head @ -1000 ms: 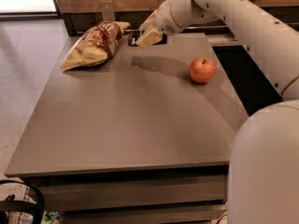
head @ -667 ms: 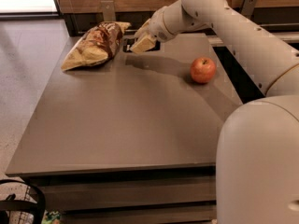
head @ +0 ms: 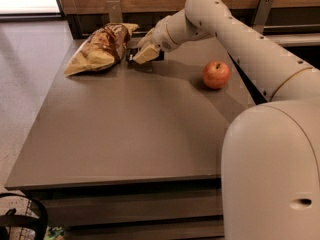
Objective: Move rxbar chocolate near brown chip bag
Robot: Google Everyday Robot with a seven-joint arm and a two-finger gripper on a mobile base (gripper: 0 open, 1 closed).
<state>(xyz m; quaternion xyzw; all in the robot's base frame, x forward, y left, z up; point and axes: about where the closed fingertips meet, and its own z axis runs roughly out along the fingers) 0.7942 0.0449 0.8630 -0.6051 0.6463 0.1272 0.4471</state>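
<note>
Beside brown chip bag (head: pixel 97 49), seemingly: gripper (head: pixel 145 55)

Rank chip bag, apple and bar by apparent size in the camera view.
Largest: chip bag.
Then: apple.
Smallest showing: bar, though unsure, since the claw just right of the bag hides most of it.

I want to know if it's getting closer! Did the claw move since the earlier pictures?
Yes. The claw has moved left, farther from the apple, which stayed put, and closer to the chip bag.
</note>
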